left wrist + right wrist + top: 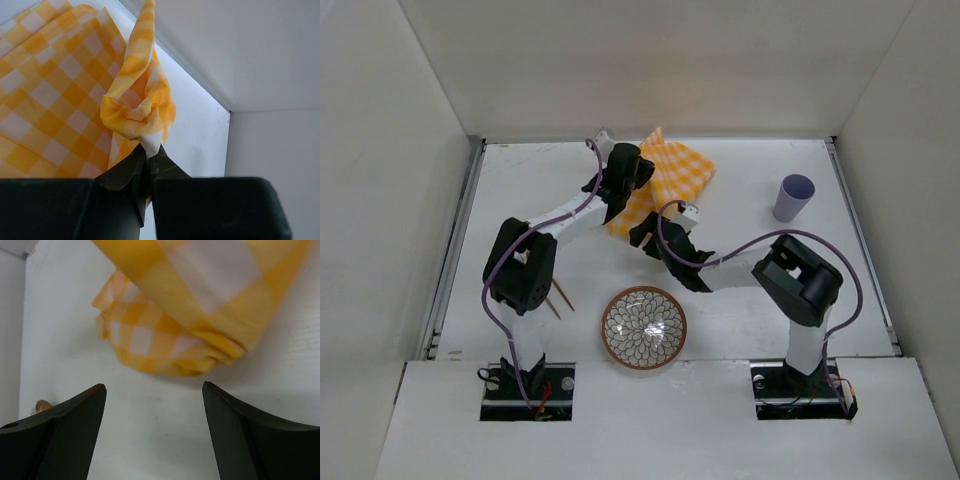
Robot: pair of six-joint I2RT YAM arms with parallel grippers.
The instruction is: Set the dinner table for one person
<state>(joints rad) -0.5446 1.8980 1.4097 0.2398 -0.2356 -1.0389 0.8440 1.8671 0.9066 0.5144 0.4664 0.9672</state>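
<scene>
A yellow-and-white checked cloth [675,170] lies crumpled at the back middle of the white dinner table [750,290]. My left gripper [640,178] is shut on a bunched corner of the cloth [137,110] and holds it lifted; the left wrist view shows the jaws [151,152] pinching it. My right gripper [643,235] is open and empty, just in front of the cloth's near edge [165,355], low over the table, with its fingertips [97,392] apart and not touching the cloth.
A patterned bowl with a brown rim [643,327] sits at the front middle. A purple cup [793,197] stands at the back right. A wooden spoon and a fork lie by the left arm; a wooden tip shows in the right wrist view [42,405]. White walls surround the table.
</scene>
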